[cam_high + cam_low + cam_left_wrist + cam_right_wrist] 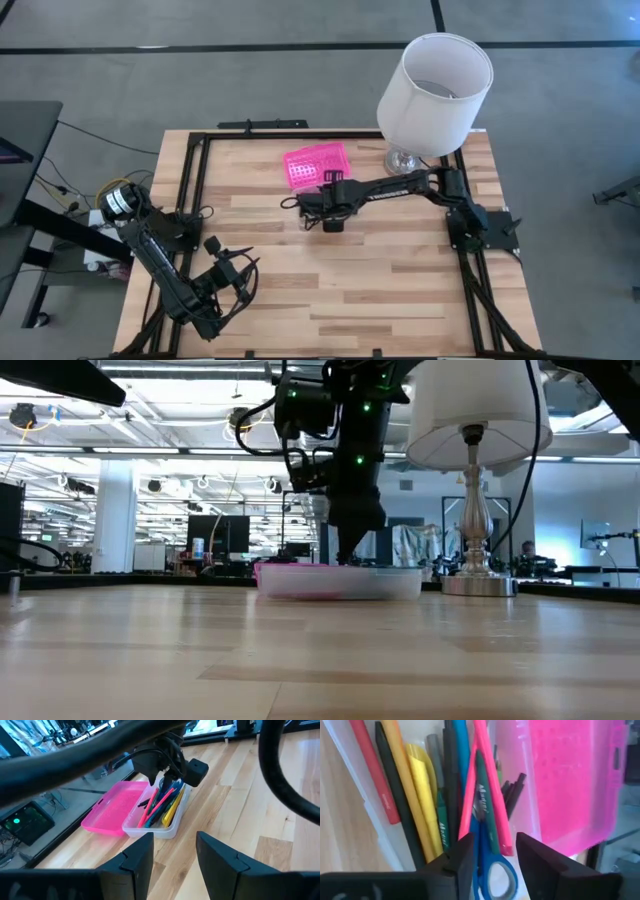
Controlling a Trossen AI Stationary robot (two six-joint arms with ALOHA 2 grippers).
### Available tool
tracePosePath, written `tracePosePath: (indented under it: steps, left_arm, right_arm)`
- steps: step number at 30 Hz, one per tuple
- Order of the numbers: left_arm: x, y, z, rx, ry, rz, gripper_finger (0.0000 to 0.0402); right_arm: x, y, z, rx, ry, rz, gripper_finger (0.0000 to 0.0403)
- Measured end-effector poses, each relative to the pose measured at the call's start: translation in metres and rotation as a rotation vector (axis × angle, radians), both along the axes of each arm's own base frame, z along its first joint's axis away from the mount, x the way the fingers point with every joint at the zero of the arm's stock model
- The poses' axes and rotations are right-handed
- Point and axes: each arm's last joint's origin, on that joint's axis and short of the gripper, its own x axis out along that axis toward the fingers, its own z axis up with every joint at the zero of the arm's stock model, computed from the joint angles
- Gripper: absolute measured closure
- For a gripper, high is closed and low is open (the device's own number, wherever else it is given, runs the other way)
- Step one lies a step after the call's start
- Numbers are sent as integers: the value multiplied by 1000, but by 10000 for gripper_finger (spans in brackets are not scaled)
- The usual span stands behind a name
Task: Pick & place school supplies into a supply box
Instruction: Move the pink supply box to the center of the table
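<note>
While poised over the clear pencil case (155, 822), right pincer (492, 852) spread apart, gripping nothing, fingers straddling the blue-handled scissors (495, 872) lying in the tray among the pens. Packed alongside in that tray: red pen (372, 775), orange pencil (407, 785), yellow pen (425, 790), black pen (451, 780), blue pen (461, 750), green marker (482, 805) and pink pencil (492, 795), all lengthwise and touching. Pink lid (318, 163) folded open flat beside the tray, on the side away from the right arm's base. Case set on the wooden bench (400, 290) toward its far edge, near the middle, just beside the silver foot of the white-shaded lamp (435, 85). Seen level across the bench, right arm dropping from above onto the case (340, 580). Left pincer (172, 855) parked well apart near the front left corner of the bench, fingers standing open and empty, aimed toward the case.
</note>
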Motion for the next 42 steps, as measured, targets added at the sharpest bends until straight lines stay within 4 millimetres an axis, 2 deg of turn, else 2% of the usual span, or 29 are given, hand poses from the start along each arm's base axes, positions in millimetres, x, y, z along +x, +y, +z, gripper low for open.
tracePosePath:
  steps: [2,6,10,13,18,26,30,36,42]
  left_arm:
    - [1,0,1,16,-11,-8,258]
    - [3,3,-1,54,-56,-17,258]
    - [5,18,-14,86,-62,22,258]
    - [8,34,-24,83,-53,88,262]
    - [10,51,-34,86,-33,165,268]
    - [13,56,-34,104,-22,184,269]
    - [12,57,-33,114,-13,184,269]
    - [11,57,-33,114,-4,187,269]
    - [11,57,-33,115,-4,187,269]
  right_arm:
    - [-2,1,9,-2,-22,3,264]
    - [-10,11,42,2,-107,27,275]
    - [-20,25,77,39,-237,68,288]
    - [-28,29,91,86,-357,111,296]
    - [-29,11,78,183,-568,150,304]
    - [-14,-59,33,217,-713,-110,308]
    - [-9,-82,11,219,-729,-196,308]
    - [-7,-96,-11,231,-698,-251,308]
    - [-8,-96,-13,230,-677,-257,308]
